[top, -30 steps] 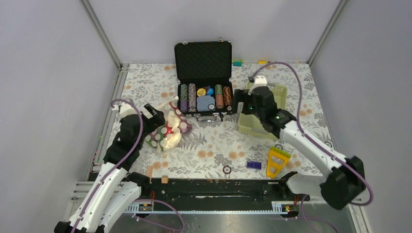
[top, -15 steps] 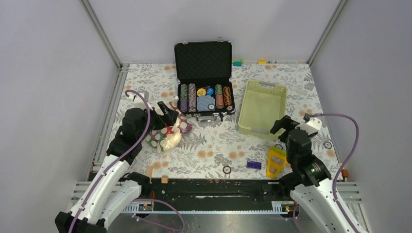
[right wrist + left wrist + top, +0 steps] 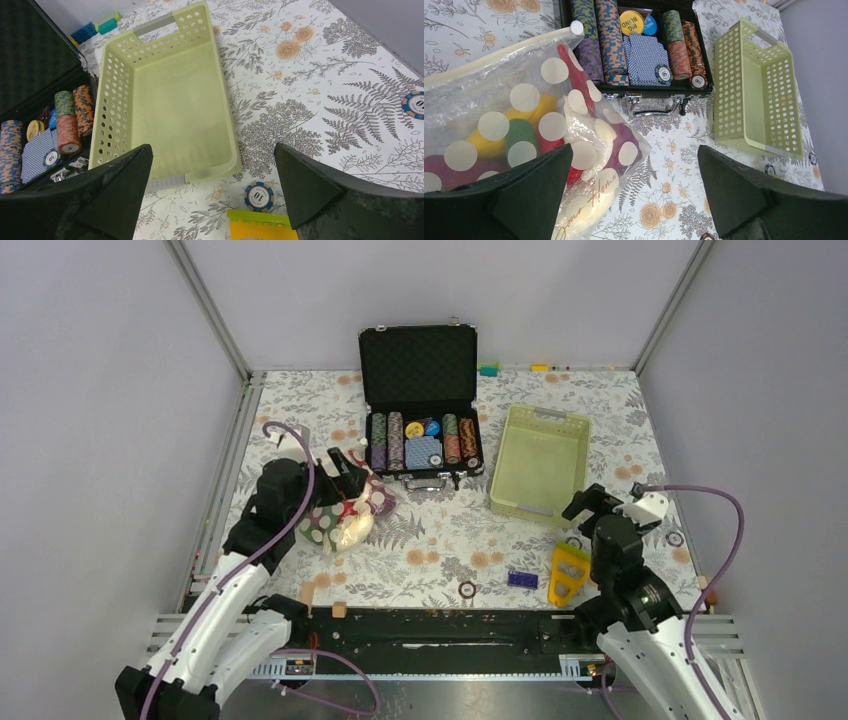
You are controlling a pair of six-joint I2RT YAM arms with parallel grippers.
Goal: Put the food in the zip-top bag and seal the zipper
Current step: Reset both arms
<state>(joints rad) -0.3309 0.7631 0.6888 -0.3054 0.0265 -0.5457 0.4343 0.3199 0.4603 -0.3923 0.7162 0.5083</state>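
The zip-top bag [image 3: 345,515], clear with white dots, lies on the floral table left of centre. In the left wrist view the bag [image 3: 589,150] holds the food: a yellow piece [image 3: 489,142], a green piece [image 3: 519,132], a red chili [image 3: 569,65], a purple piece [image 3: 621,140] and a white piece [image 3: 584,212]. The zipper strip [image 3: 499,52] runs along its far left edge; I cannot tell if it is pressed shut. My left gripper [image 3: 347,472] [image 3: 634,150] is open and empty high above the bag's far part. My right gripper [image 3: 590,503] [image 3: 212,150] is open and empty near the basket's front edge.
An open black case of poker chips [image 3: 420,440] stands behind the bag. A pale green basket [image 3: 540,465] sits at the right, empty. A yellow toy piece [image 3: 570,573], a blue brick [image 3: 522,580] and loose chips [image 3: 258,196] lie near the front right.
My right arm has pulled back from over the basket to the near right side. My left gripper has shifted a little to the right, over the bag's far part.
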